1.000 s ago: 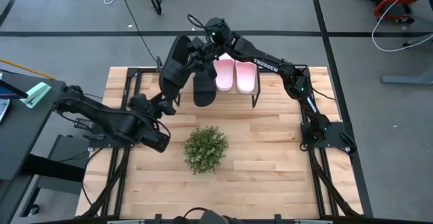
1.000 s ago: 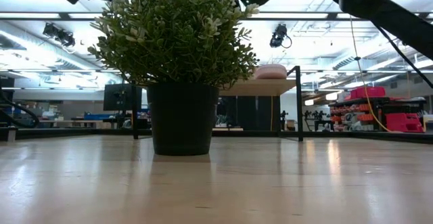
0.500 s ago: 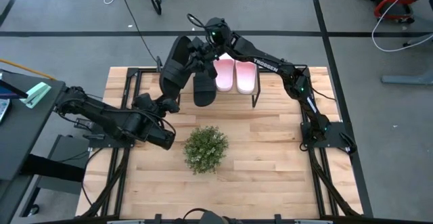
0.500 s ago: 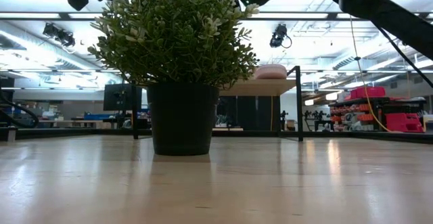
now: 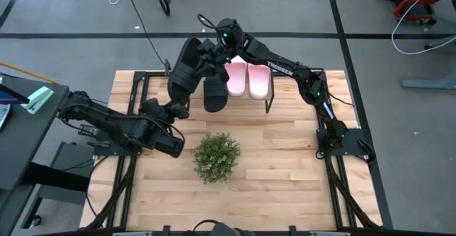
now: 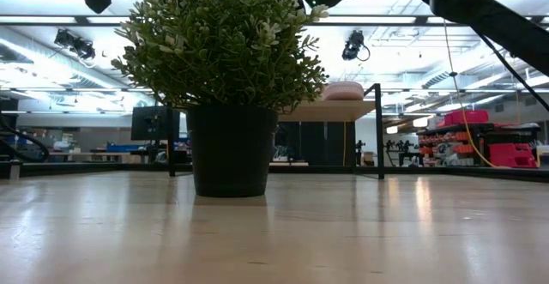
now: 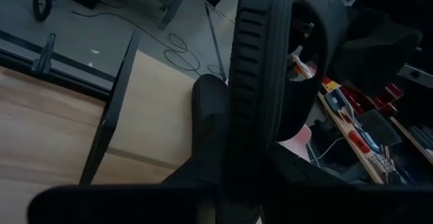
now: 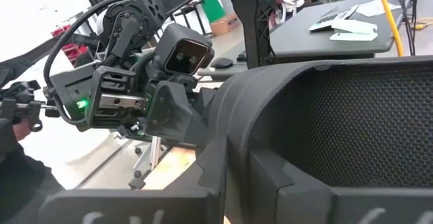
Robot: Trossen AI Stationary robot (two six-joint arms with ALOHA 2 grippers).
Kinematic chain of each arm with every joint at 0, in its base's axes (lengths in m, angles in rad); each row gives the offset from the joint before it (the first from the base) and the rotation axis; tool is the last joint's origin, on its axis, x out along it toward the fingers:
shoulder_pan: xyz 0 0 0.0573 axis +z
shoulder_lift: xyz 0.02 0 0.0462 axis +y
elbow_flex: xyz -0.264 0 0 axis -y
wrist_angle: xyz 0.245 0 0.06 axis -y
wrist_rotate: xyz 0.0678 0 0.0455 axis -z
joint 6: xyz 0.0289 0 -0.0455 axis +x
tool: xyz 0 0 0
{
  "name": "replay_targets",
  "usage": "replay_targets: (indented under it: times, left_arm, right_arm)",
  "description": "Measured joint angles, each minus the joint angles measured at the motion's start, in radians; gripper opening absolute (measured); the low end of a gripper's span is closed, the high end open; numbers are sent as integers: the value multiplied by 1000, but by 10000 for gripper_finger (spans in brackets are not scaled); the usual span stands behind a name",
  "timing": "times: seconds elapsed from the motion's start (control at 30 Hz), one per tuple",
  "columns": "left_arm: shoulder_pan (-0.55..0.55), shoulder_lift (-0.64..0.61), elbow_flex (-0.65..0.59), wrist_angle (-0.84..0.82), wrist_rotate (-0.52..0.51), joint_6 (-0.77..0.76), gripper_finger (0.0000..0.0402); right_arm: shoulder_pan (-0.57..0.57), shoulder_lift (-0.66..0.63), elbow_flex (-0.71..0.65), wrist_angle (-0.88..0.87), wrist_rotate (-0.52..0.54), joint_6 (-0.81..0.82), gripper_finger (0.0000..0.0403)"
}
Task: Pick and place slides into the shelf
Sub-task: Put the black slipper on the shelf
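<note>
One black slide point(image 5: 187, 68) hangs tilted above the shelf's left end, between my two grippers. My right gripper point(image 5: 211, 53) is shut on its strap and my left gripper point(image 5: 176, 110) is shut on its near end. A second black slide point(image 5: 216, 93) lies sole-down on the shelf point(image 6: 343, 110). To its right lie two pink-and-white slides point(image 5: 249, 79). In the low view the plant hides all but one pink slide point(image 6: 343, 89). My left gripper pinches the held black slide's near end point(image 7: 243, 176) between its two fingers, across the sole's edge. The fingers come about level from the table's near left. The slide is lifted clear and stands on its side edge, rising away from the fingers. My right gripper holds the same slide by the broad strap point(image 8: 352, 109), about midway along. It comes about level from the far right. The slide itself fills the right half of the right wrist view, which shows where the fingers meet it. The slide stays clear of the shelf.
A potted green plant point(image 5: 216, 156) stands on the wooden tabletop point(image 5: 285, 172) near the middle, in front of the shelf. It fills the middle of the low view point(image 6: 223, 52). Bare tabletop lies to its left, right and near side.
My left arm has shifted a little toward the table's right, bringing its gripper up to the held black slide's near end. The slide and my right gripper have kept their place.
</note>
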Motion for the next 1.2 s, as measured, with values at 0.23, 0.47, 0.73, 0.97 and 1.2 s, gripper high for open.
replay_targets:
  times: [0.23,0.47,0.73,0.97,1.2]
  left_arm:
    - [0,-18,0,-16,-1,1,50]
    - [0,-45,0,-22,-13,-39,50]
    - [-9,-74,0,-15,-39,-103,50]
    - [-39,-69,0,90,-100,-107,50]
    - [-44,-44,-49,230,-148,-142,50]
  right_arm:
    - [2,-7,0,-1,11,-3,112]
    - [5,-45,0,-2,40,-46,233]
    - [7,-123,0,-33,222,-165,298]
    - [20,-233,0,-224,404,-288,291]
    - [103,-378,0,-489,586,-347,278]
